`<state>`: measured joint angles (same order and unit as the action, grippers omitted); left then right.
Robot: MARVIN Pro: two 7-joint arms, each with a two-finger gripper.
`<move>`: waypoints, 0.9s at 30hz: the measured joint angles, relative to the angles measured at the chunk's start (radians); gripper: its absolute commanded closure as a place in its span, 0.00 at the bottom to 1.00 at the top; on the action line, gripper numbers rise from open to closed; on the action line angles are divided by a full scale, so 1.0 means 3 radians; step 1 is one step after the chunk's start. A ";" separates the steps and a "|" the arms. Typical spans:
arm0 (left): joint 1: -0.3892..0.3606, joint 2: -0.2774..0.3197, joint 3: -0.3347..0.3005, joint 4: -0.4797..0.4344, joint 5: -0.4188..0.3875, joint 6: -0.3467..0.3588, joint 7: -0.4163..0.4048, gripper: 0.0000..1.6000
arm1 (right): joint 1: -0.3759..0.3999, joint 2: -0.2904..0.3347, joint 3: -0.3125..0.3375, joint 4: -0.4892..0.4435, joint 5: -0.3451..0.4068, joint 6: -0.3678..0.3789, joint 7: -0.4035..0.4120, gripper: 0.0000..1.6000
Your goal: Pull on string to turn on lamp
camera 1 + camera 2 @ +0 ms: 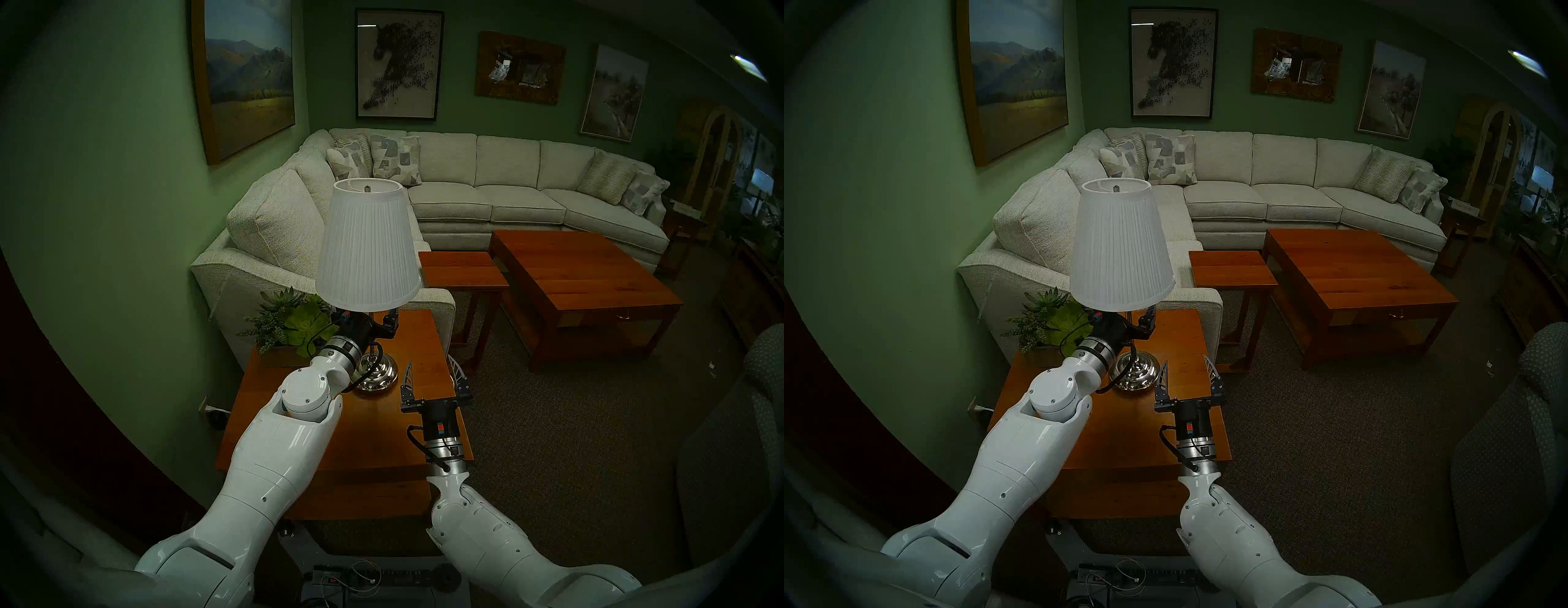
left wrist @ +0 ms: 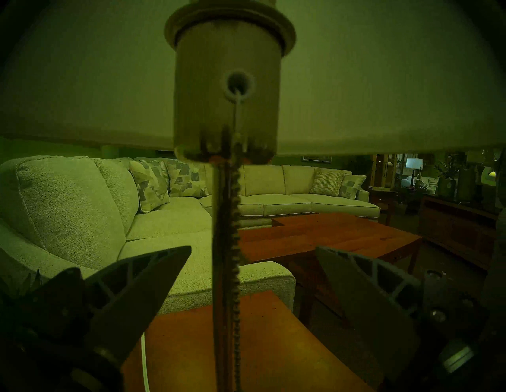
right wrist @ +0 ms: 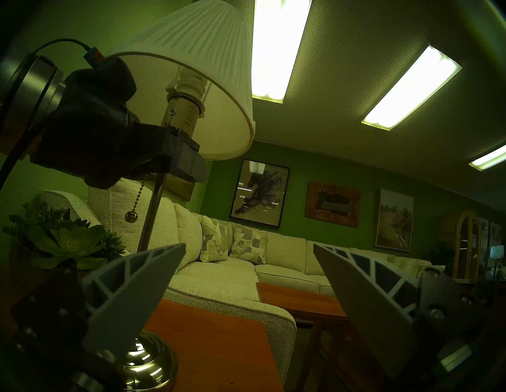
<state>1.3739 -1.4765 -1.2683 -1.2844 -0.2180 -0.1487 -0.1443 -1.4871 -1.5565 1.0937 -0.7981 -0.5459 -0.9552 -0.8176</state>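
The left gripper's point(image 2: 253, 262) two dark ribbed fingers point(image 2: 153, 276) fill the bottom of the left wrist view, spread apart and gripping nothing, and between them run the thin metallic beaded pull chain point(image 2: 236, 246) and, just beside it, the slim chrome stem of the table lamp point(image 2: 220, 232) with the white pleated conical shade. The chain drops from a small hole in the socket above the jaws and passes down through the gap; in the right wrist view its small rounded knob point(image 3: 131, 217) hangs below the jaws, apart from the stem. The step in hand looks like the approach — jaws bracketing the chain, not yet closed. The next move likely calls for closing on the chain alone, not the stem, then a short downward tug. The right gripper point(image 1: 432, 373) hovers released over the reddish wooden side table point(image 1: 382, 450), well apart from the lamp — seemingly idle.
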 measured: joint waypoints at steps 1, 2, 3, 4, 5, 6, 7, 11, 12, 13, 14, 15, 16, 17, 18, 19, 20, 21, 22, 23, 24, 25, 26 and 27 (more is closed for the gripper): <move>0.0000 -0.0002 -0.0005 0.0015 -0.0007 0.0000 -0.0004 0.00 | 0.0000 0.0001 -0.0001 -0.0002 0.0000 0.0000 0.0002 0.00; 0.0000 -0.0002 -0.0010 0.0025 -0.0010 0.0000 -0.0005 0.00 | -0.0001 0.0002 -0.0001 -0.0003 0.0000 0.0000 0.0003 0.00; 0.0000 -0.0002 -0.0015 0.0034 -0.0014 0.0001 -0.0007 0.00 | -0.0001 0.0002 -0.0002 -0.0004 0.0000 0.0000 0.0004 0.00; -0.0002 0.0001 -0.0033 0.0054 -0.0021 0.0003 -0.0011 0.00 | -0.0001 0.0003 -0.0003 -0.0005 0.0001 0.0000 0.0007 0.00; -0.0005 0.0005 -0.0046 0.0064 -0.0024 0.0003 -0.0011 0.00 | -0.0002 0.0004 -0.0003 -0.0005 0.0001 0.0000 0.0007 0.00; -0.0009 0.0012 -0.0059 0.0072 -0.0027 0.0003 -0.0012 0.00 | -0.0002 0.0004 -0.0004 -0.0005 0.0001 0.0000 0.0008 0.00; -0.0012 0.0018 -0.0067 0.0077 -0.0029 0.0004 -0.0013 0.00 | -0.0002 0.0004 -0.0004 -0.0005 0.0001 0.0000 0.0009 0.00; -0.0030 0.0068 -0.0118 0.0093 -0.0040 0.0006 -0.0027 0.00 | -0.0003 0.0005 -0.0006 -0.0005 0.0001 0.0000 0.0012 0.00; -0.0032 0.0080 -0.0130 0.0093 -0.0046 0.0008 -0.0032 0.00 | -0.0003 0.0005 -0.0006 -0.0005 0.0001 0.0000 0.0012 0.00; -0.0032 0.0090 -0.0139 0.0091 -0.0051 0.0010 -0.0037 0.00 | -0.0003 0.0005 -0.0006 -0.0005 0.0001 0.0000 0.0013 0.00; -0.0030 0.0097 -0.0144 0.0086 -0.0054 0.0012 -0.0041 0.00 | -0.0003 0.0005 -0.0006 -0.0006 0.0002 0.0000 0.0013 0.00; -0.0029 0.0104 -0.0148 0.0081 -0.0057 0.0013 -0.0044 0.00 | -0.0004 0.0005 -0.0006 -0.0006 0.0002 0.0000 0.0014 0.00; -0.0024 0.0113 -0.0153 0.0067 -0.0062 0.0017 -0.0050 0.00 | -0.0004 0.0005 -0.0007 -0.0006 0.0002 0.0000 0.0014 0.00; -0.0014 0.0122 -0.0156 0.0047 -0.0068 0.0021 -0.0055 0.00 | -0.0004 0.0005 -0.0007 -0.0007 0.0002 0.0000 0.0015 0.00; 0.0010 0.0133 -0.0156 0.0000 -0.0078 0.0031 -0.0063 0.00 | -0.0005 0.0005 -0.0007 -0.0008 0.0002 0.0000 0.0016 0.00; 0.0032 0.0139 -0.0156 -0.0041 -0.0085 0.0040 -0.0069 0.00 | -0.0005 0.0005 -0.0007 -0.0008 0.0002 0.0000 0.0016 0.00; 0.0057 0.0144 -0.0156 -0.0083 -0.0091 0.0050 -0.0073 0.00 | -0.0005 0.0005 -0.0008 -0.0009 0.0002 0.0000 0.0017 0.00; 0.0084 0.0148 -0.0154 -0.0125 -0.0096 0.0058 -0.0076 0.00 | -0.0005 0.0005 -0.0008 -0.0009 0.0003 0.0000 0.0018 0.00; 0.0114 0.0152 -0.0152 -0.0164 -0.0101 0.0065 -0.0079 0.00 | -0.0005 0.0005 -0.0008 -0.0009 0.0003 0.0000 0.0018 0.00; 0.0134 0.0155 -0.0150 -0.0188 -0.0104 0.0070 -0.0082 0.00 | -0.0006 0.0005 -0.0008 -0.0010 0.0003 0.0000 0.0018 0.00; 0.0155 0.0157 -0.0148 -0.0212 -0.0108 0.0074 -0.0084 0.00 | -0.0006 0.0004 -0.0008 -0.0010 0.0003 0.0000 0.0019 0.00; 0.0186 0.0162 -0.0146 -0.0248 -0.0112 0.0082 -0.0086 0.00 | -0.0006 0.0004 -0.0008 -0.0011 0.0003 0.0000 0.0019 0.00; 0.0217 0.0166 -0.0146 -0.0281 -0.0116 0.0089 -0.0087 0.00 | -0.0006 0.0004 -0.0008 -0.0011 0.0003 0.0000 0.0020 0.00; 0.0252 0.0171 -0.0146 -0.0320 -0.0120 0.0097 -0.0087 0.00 | -0.0007 0.0004 -0.0008 -0.0012 0.0003 0.0000 0.0020 0.00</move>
<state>1.4494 -1.4251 -1.3119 -1.3803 -0.2539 -0.1198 -0.1705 -1.4891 -1.5552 1.0914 -0.8016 -0.5449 -0.9552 -0.8116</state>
